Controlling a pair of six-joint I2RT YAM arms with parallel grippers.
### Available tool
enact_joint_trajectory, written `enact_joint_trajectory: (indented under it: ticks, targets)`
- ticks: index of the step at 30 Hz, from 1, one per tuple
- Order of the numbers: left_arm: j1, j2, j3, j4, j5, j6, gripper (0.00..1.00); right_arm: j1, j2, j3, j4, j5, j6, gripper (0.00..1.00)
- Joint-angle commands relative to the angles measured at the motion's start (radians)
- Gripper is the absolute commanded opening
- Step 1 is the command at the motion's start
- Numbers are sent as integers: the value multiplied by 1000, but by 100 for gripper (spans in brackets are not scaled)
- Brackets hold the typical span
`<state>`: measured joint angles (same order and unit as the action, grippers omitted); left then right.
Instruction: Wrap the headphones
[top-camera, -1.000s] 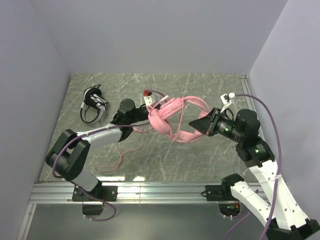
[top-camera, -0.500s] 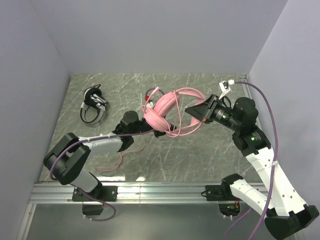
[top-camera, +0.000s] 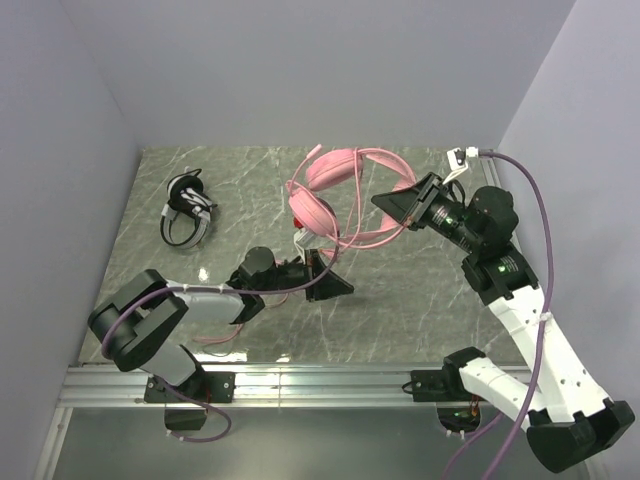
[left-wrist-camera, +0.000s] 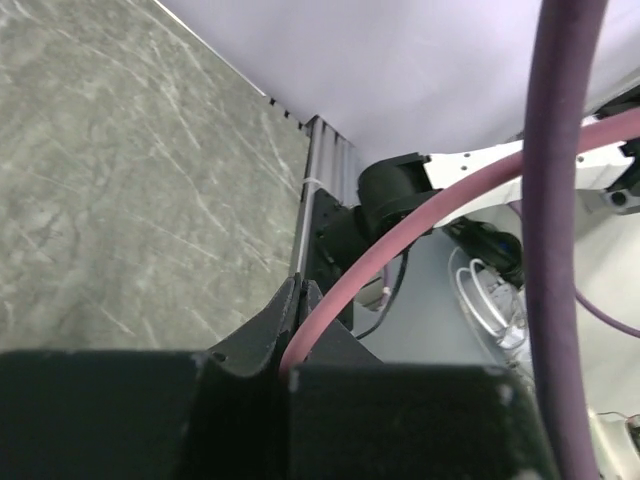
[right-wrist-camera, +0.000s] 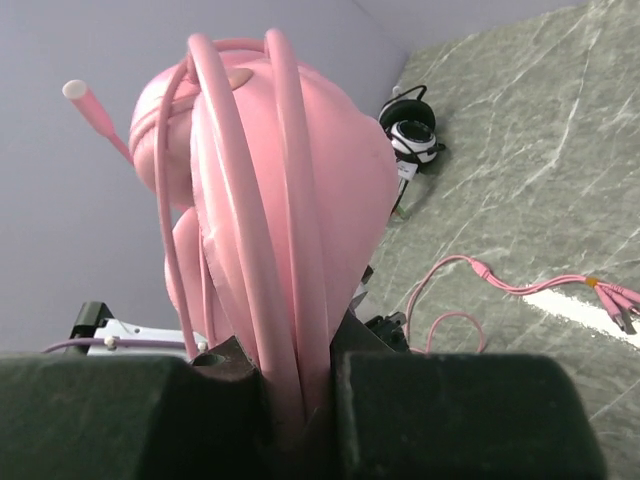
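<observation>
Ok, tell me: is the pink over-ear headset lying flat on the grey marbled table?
No, the pink over-ear headset hangs clear of the grey marbled table, its band clamped in the right tool.

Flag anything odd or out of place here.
Pink headset hangs mid-air, clamped by its band in the right tool, with uneven cable loops over it. The left tool pinches the pink cable, whose tail sprawls loose on the table.

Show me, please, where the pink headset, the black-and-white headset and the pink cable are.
pink headset (top-camera: 334, 167): top external view, on its upper ear cup.
black-and-white headset (top-camera: 192, 208): top external view, on its white ear cup.
pink cable (left-wrist-camera: 400, 233): left wrist view, on its curved middle stretch.
</observation>
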<state>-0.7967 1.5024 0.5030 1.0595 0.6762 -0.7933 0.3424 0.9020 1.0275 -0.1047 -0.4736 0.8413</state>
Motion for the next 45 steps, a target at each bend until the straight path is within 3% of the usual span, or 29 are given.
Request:
enact_joint_trajectory:
  ticks: [1,9,18,31,41,45]
  targets:
    - [-10,-28,-29,138,23,-93,2,-22,0,68,209,73,45,0]
    - [-78,-47,-90,161,-10,-118,10,-60,28,72,253,84,87,0]
    - [-154,-42,-121,151,-44,-103,9,-92,49,106,278,93,119,0]
    - [-200,114,-158,454,-9,-273,8,-141,38,111,300,118,137,0]
    - [-271,121,-129,373,-17,-210,6,-171,61,123,304,110,147,0]
    - [-302,78,-123,266,-30,-156,7,-190,63,120,301,112,154,0]
